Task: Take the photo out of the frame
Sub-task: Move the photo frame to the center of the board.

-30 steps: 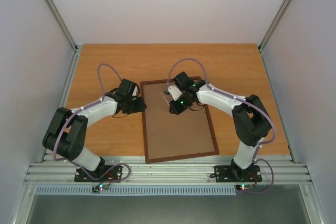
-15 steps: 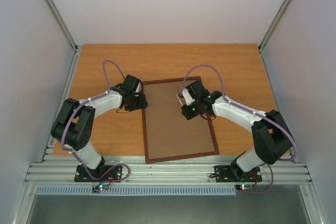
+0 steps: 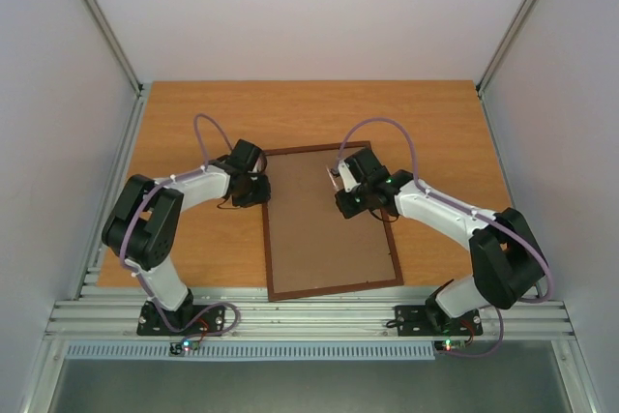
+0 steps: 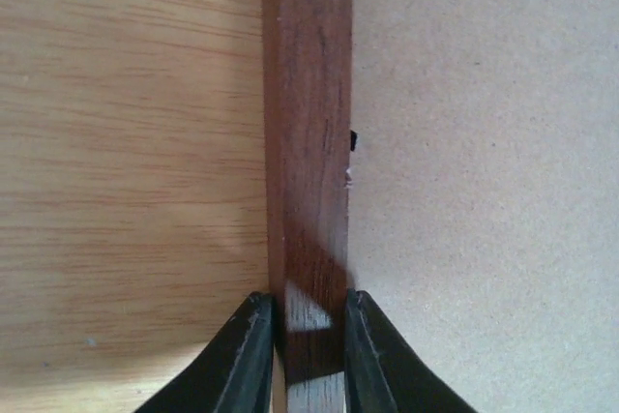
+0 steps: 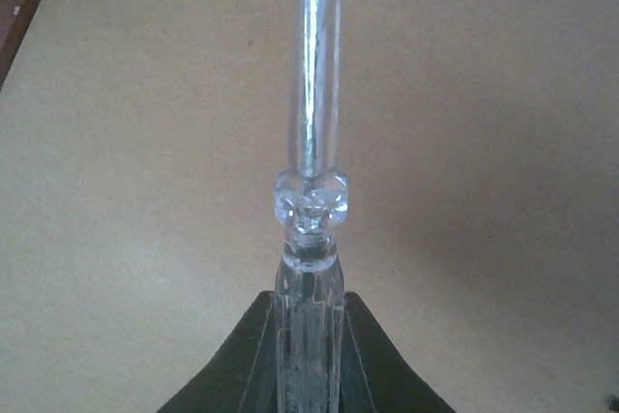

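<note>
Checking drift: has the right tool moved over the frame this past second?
Yes. The right tool, gripping a clear screwdriver, moved rightward, from mid-back toward the right rail of the frame.

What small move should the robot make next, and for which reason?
Probably the left pincer should pull the rail left and toward the front to turn the frame, while the right pincer keeps its clear-handled tool about where it is. The left pincer grips the frame's rail, and the hardboard back lies in place, so no photo shows.
</note>
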### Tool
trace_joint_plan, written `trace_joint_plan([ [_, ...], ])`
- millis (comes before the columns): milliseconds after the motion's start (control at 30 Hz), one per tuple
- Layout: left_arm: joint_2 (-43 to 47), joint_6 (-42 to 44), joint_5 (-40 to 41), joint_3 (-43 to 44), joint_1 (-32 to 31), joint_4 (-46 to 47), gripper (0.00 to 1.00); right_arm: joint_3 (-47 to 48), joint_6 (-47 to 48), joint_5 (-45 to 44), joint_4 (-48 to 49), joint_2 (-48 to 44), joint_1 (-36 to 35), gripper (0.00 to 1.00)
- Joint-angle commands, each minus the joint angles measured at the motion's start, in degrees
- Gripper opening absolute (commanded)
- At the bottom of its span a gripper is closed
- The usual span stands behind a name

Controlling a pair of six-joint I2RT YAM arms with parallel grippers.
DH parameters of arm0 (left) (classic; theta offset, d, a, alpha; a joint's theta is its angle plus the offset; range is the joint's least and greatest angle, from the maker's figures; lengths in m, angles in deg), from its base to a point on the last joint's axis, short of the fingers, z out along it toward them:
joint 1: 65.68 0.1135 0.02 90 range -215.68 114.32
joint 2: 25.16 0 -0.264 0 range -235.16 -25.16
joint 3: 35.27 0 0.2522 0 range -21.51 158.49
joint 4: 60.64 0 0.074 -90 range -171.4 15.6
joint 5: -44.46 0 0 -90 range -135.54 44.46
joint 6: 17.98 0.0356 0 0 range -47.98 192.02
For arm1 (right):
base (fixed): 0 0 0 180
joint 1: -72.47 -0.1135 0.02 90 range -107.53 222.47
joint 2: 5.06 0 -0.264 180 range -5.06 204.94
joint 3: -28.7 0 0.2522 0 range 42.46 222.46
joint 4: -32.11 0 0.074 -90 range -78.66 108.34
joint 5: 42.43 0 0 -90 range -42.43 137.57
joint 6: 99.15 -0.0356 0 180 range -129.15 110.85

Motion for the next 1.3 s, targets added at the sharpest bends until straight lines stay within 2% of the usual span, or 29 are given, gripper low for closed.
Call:
trace_joint_plan([
  [0, -0.6, -2.3, 1.2, -0.3, -0.3, 0.7, 0.17, -0.5, -0.6, -0.9, 1.1, -1.8, 0.2, 0.01],
  [133, 2.2, -6.7, 4.1, -2.8, 0.2, 1.1, 0.01, -0.8, -0.8, -1.0, 1.2, -2.7, 0.2, 0.01],
  [267, 6.8, -12.5, 6.6, -7.7, 0.9, 3.2, 0.00, -1.0, -0.8, -0.7, 1.2, -3.5, 0.3, 0.01],
  [433, 15.2, -24.2, 11.4, -15.3, 1.2, 5.2, 0.00, -1.0, -0.9, 0.7, 0.9, -4.2, 0.4, 0.01],
  [600, 23.1, -35.5, 12.8, -21.0, 0.6, 4.9, 0.00, -1.2, -1.2, 2.1, 0.9, -5.7, 0.4, 0.01],
  [867, 29.1, -50.1, 20.5, -25.8, -9.8, 3.5, 0.01, -1.2, -1.1, 3.5, 0.9, -6.2, 0.4, 0.01],
  [933, 28.9, -53.4, 21.2, -26.5, -12.2, 3.9, 0.03, -1.3, -1.0, 3.5, 0.9, -6.3, 0.3, 0.01],
  [1033, 28.6, -57.2, 21.1, -27.8, -15.5, 6.9, 0.13, -1.3, -1.0, 3.7, 0.8, -6.4, 0.4, 0.01],
  [1100, 28.1, -57.4, 20.6, -27.3, -18.0, 7.4, 0.15, -1.3, -0.8, 3.8, 0.8, -6.2, 0.4, 0.01],
  [1267, 30.7, -51.6, 23.3, -21.8, -21.2, -4.6, 0.29, -1.4, -0.3, 4.4, 0.8, -6.7, 0.3, 0.01],
])
